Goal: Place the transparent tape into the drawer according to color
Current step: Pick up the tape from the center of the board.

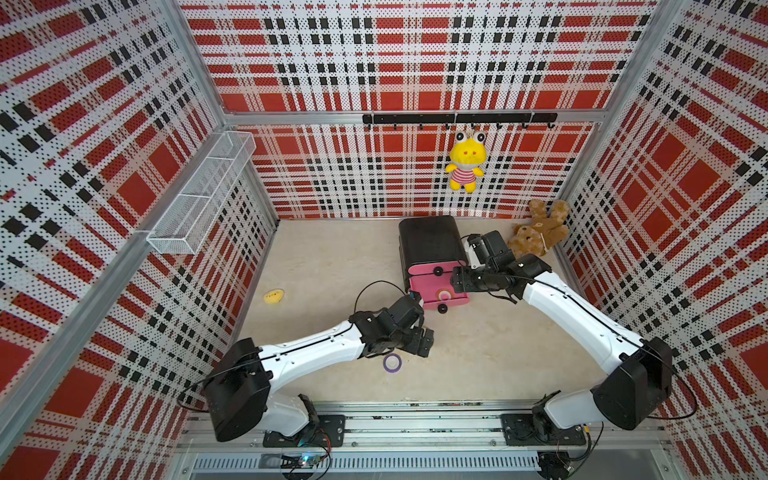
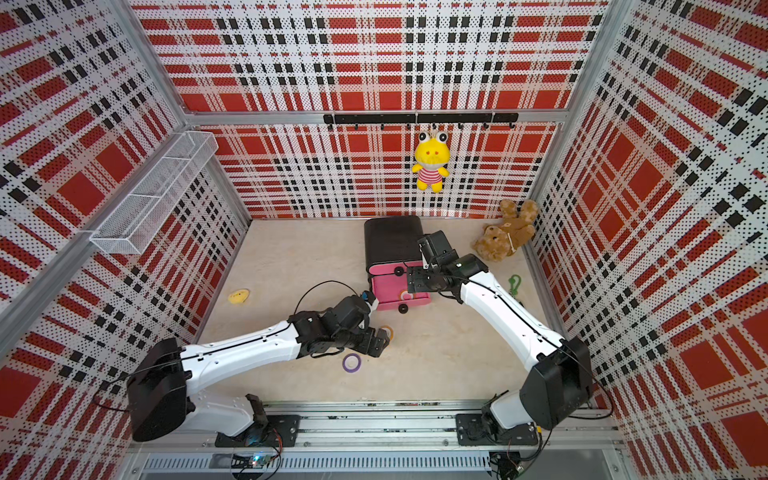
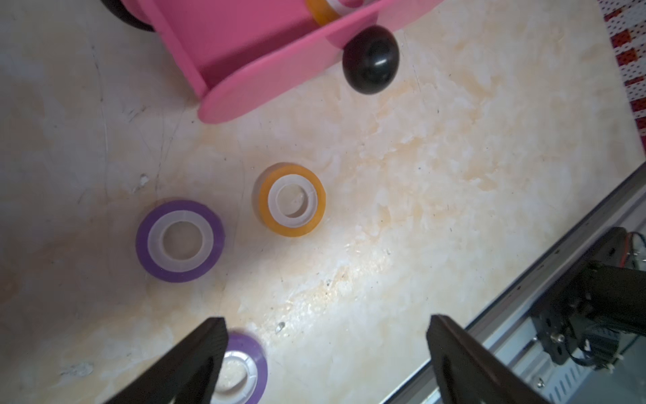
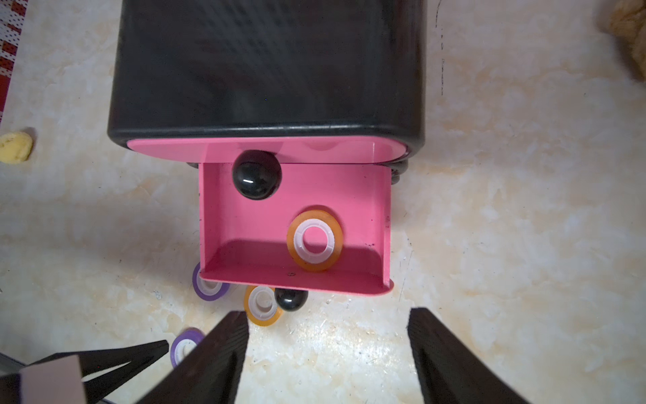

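Right fingers [image 4: 223, 356] and left fingers [image 3: 188, 367] gape empty; orange tape [image 4: 314, 240] lies flat, hole up, in the pink drawer [image 4: 244, 224].

My black fingers [image 4: 223, 356] are showing beside a pink drawer [image 4: 251, 224] with a glossy black knob [image 4: 257, 175]. The drawer is carrying an orange tape roll [image 4: 314, 241] with a pale core. In a top view, a purple roll [image 1: 392, 363] is lying lower centre on the beige marbled floor [image 1: 332, 266], and the walls [image 1: 104, 124] are wearing red, white and black plaid.
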`<state>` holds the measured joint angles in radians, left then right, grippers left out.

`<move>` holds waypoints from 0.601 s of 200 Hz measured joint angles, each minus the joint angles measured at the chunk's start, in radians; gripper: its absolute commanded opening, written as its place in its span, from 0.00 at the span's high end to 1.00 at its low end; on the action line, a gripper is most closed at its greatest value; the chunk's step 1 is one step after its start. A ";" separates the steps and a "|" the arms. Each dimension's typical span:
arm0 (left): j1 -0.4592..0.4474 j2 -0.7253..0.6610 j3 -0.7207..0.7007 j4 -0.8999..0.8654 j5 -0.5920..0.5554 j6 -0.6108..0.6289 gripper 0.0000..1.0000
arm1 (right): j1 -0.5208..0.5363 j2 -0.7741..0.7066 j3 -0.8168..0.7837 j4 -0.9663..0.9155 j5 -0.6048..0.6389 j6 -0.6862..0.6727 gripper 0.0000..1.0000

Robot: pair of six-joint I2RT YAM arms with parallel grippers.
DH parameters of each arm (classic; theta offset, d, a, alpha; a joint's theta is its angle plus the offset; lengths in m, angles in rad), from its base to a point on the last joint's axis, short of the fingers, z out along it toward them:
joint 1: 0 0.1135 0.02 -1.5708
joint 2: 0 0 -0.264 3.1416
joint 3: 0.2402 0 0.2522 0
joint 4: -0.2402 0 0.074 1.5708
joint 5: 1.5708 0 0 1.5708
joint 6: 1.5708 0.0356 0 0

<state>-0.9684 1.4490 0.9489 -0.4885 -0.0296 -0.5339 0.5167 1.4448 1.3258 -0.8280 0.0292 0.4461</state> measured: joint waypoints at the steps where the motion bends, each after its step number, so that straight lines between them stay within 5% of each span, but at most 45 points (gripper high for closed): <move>1: -0.002 0.004 0.003 -0.001 -0.003 0.001 0.04 | 0.000 -0.001 0.000 0.000 0.000 0.000 0.18; 48: -0.076 0.218 0.146 -0.079 -0.109 0.051 0.04 | -0.057 -0.085 -0.050 -0.019 0.001 -0.014 0.12; 120: -0.081 0.341 0.280 -0.121 -0.127 0.129 0.07 | -0.175 -0.189 -0.084 -0.050 -0.019 -0.042 0.08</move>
<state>-1.0492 1.7901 1.2285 -0.6098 -0.1566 -0.4046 0.3412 1.2556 1.2423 -0.8783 0.0105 0.4038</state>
